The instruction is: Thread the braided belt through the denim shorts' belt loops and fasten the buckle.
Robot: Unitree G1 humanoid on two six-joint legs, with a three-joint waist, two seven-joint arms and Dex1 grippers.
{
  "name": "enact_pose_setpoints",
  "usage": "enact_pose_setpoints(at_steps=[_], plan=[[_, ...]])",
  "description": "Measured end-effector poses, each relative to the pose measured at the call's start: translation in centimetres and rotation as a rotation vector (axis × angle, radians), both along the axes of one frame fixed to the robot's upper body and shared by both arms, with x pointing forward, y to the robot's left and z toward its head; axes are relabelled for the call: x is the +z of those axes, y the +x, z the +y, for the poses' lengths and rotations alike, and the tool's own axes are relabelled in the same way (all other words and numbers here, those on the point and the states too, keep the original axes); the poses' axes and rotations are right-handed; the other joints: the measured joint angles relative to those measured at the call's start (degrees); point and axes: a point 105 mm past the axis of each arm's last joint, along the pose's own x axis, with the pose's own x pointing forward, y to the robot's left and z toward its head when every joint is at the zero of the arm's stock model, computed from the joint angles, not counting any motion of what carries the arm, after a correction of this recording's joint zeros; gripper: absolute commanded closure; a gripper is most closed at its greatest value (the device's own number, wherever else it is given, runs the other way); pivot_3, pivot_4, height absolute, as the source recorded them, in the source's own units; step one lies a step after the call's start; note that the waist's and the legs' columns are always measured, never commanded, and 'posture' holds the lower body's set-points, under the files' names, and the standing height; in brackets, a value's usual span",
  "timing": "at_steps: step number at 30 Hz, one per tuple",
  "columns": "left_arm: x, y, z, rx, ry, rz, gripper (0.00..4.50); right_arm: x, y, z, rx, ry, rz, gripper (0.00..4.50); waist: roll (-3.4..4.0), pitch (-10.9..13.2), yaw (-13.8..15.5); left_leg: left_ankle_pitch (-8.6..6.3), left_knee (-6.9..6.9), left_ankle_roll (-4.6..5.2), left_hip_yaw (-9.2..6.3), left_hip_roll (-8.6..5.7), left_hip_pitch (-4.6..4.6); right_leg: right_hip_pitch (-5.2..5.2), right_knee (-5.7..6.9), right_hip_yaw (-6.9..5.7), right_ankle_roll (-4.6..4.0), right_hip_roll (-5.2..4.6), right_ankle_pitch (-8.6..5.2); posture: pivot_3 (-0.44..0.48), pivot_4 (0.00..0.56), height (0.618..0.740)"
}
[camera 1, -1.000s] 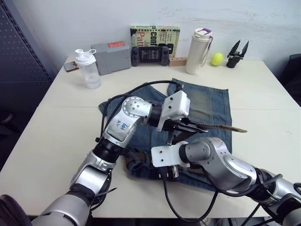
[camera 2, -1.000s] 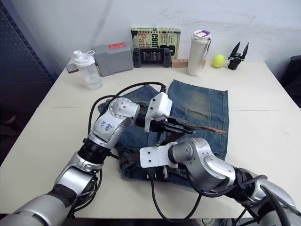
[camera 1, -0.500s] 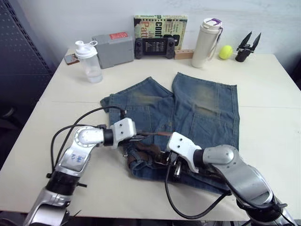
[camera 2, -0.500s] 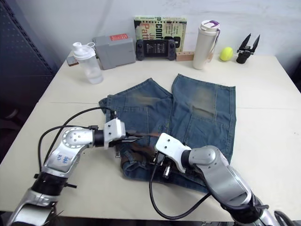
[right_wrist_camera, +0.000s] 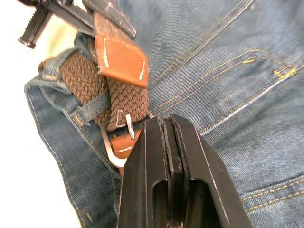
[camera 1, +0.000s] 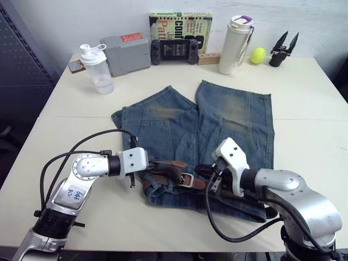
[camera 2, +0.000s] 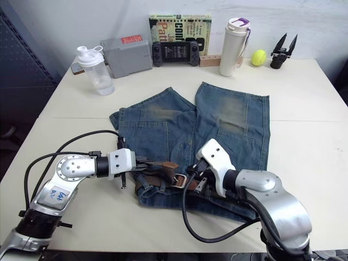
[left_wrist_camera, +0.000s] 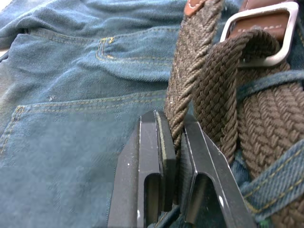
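Here we are working at the near edge of a cream table (camera 1: 304,130), where the denim shorts (camera 1: 228,117) lie flat with the waistband toward us and the legs pointing to the far edge. The braided belt (camera 1: 163,173) runs along that waistband, under at least one of the belt loops (right_wrist_camera: 90,113), and its tongue has passed through the buckle (camera 1: 186,179). Our left gripper (camera 1: 153,163) pinches the belt's free end between its fingers (left_wrist_camera: 164,147), likely to pull it snug. Our right gripper (camera 1: 211,173) rests beside the buckle with its fingers pressed together; we cannot tell whether anything is caught between them. Along the far edge stand a clear shaker bottle (camera 1: 95,69), which holds a little clear liquid, and a white tumbler (camera 1: 232,37) with its lid on.
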Motion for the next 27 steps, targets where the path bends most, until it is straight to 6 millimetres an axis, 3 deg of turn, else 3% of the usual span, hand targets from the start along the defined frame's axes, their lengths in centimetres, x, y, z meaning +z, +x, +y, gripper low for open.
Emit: enact_pose_setpoints(at_steps=[5,8,12,27], plan=[[-0.1,0.0,0.2,0.009,0.009,0.004,4.50,-1.1,-1.4,-0.5,0.085,-0.059,-0.034,1.43,-0.04,0.10,0.02,0.00,0.02,0.01,0.08,-0.02,0.01,0.01,-0.02,0.05,0.01,-0.02,0.01,0.000,0.150,0.731],[0.0,0.1,0.3,0.021,-0.005,0.015,4.50,-1.9,-2.0,-0.5,0.143,-0.139,-0.087,0.43,-0.13,0.16,0.04,0.01,0.03,0.00,0.13,0.01,0.07,0.01,0.01,0.08,0.01,0.00,0.01,0.000,0.150,0.731],[0.6,0.5,0.2,0.029,-0.022,0.019,4.50,-2.9,-2.2,-0.2,0.127,-0.202,-0.171,0.43,-0.22,0.21,0.15,0.02,0.02,-0.03,0.13,0.04,0.08,0.01,0.01,0.08,0.01,0.03,0.00,0.000,0.150,0.731],[1.1,0.8,0.3,0.039,-0.030,0.036,4.50,-2.5,-0.7,0.9,0.036,-0.264,-0.393,0.43,-0.28,0.25,0.31,0.03,0.07,-0.04,0.15,0.04,0.07,0.02,0.01,0.10,0.01,0.03,0.00,0.000,0.150,0.731]])
